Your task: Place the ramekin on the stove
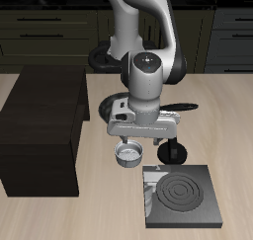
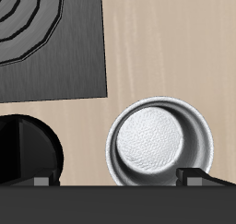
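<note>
On the table just beside the stove (image 1: 184,195), the ramekin (image 1: 129,155) sits upright under your gripper (image 1: 144,137), fingers spread, nothing held. Judged rigid, light, likely slick: pinch one wall at the rim, squarely.

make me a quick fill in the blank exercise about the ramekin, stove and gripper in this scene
1. The ramekin rests on the ____, not on the stove.
2. The burner rings on the stove are ____ in shape.
3. The gripper hangs directly ____ the ramekin.
4. The big dark cabinet stands beside the ramekin, and the stove lies ____ the table's front edge than the ramekin.

Missing words: table; round; above; nearer
</note>
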